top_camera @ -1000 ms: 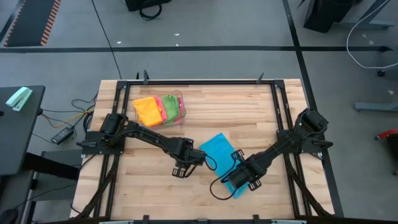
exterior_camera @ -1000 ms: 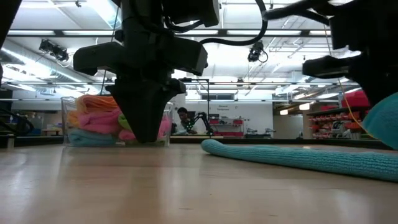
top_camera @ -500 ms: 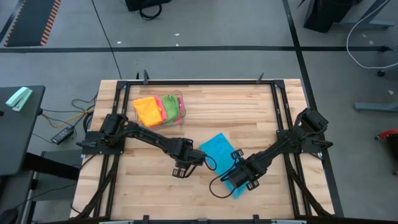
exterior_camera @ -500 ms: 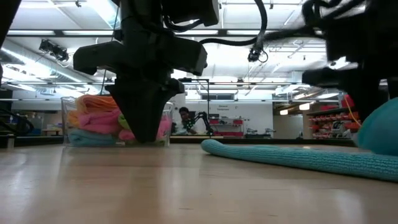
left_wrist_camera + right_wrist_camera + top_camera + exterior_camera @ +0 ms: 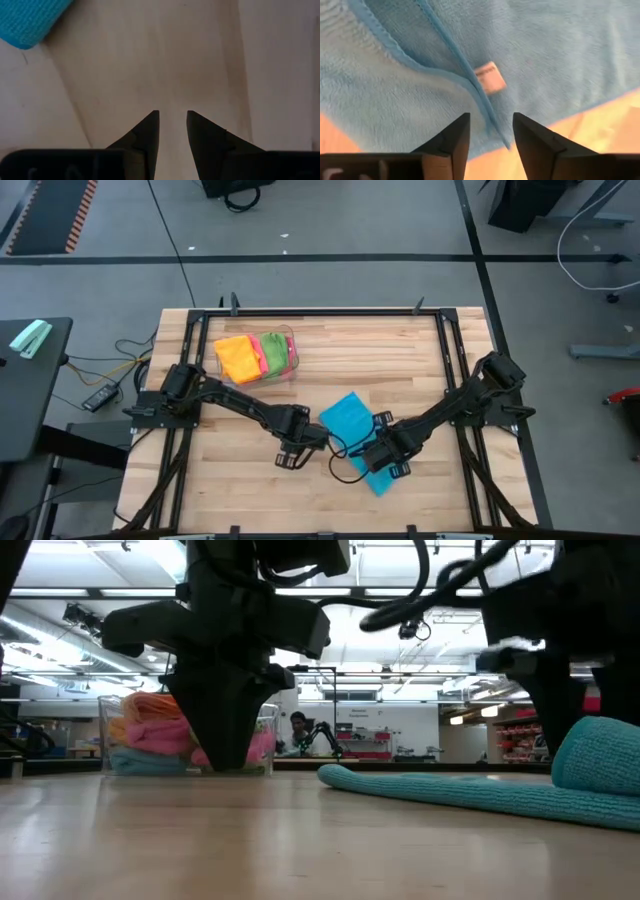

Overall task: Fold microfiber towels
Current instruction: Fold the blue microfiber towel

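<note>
Right gripper [image 5: 385, 457] sits over the near end of the blue towel [image 5: 352, 422], fingers apart with a clear gap and nothing pinched between them. In its wrist view the fingertips [image 5: 457, 131] hover just above a folded-over edge, seam and a small white tag [image 5: 489, 77] showing, so a flap already lies on the lower layer. In the low view that folded part stands as a raised bump at the right.

Judgement: step in hand is letting go of the fold. Lift straight up so the nap doesn't snag and drag the flap back open. Check the hems line up before the next fold; the top edge looks slightly skewed to the layer beneath.

Left gripper [image 5: 290, 450] is just left of the towel over bare table [image 5: 400, 360], fingers [image 5: 149, 131] narrowly apart, holding nothing. It could pin the near-left corner if the flap springs.

Far left: clear bin [image 5: 293, 350] holds the other towels [image 5: 256, 355], orange-yellow, pink, green, still waiting.
</note>
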Available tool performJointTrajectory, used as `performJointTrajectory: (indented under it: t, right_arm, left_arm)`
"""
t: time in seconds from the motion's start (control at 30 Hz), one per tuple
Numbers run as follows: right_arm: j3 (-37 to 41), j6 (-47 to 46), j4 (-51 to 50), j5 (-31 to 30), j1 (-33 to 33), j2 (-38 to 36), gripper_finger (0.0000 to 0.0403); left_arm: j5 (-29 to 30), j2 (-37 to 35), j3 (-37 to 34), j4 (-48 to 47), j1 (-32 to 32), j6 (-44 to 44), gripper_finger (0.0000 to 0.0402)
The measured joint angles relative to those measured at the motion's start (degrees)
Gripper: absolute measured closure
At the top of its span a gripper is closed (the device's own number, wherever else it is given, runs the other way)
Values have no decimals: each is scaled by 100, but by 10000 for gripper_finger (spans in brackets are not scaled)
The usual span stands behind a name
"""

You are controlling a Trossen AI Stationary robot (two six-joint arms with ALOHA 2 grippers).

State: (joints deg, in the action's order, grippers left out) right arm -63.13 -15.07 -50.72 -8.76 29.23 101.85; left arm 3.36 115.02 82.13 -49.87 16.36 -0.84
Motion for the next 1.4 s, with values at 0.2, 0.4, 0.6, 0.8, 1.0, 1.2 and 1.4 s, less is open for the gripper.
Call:
performJointTrajectory:
  t: [0.2, 0.4, 0.6, 0.8, 1.0, 1.2, 1.4]
  right_arm:
    - [-370, -122, -110, -61, 138, -40, 232]
    - [-362, -143, 550, -626, 830, -72, 231]
    - [601, -306, 2485, -1715, 1465, -660, 234]
    - [1986, -310, 5227, -1644, 1623, -1045, 263]
    - [2969, 7, 7375, -1625, 1531, -996, 287]
    - [3306, 305, 8320, -1481, 1329, -775, 300]
    - [3303, 715, 9138, -1246, 1235, -193, 308]
  left_arm:
    - [-2, 0, 0, -4, 2, -12, 294]
    - [-2, 0, 0, -50, 0, -39, 294]
    - [-2, 0, 0, -66, 0, -47, 294]
    - [-2, 0, 0, -57, 2, -36, 294]
    - [-2, 0, 0, -65, 0, -35, 294]
    - [-4, 0, 0, -75, -4, -4, 294]
    - [-2, 0, 0, -118, -4, -7, 294]
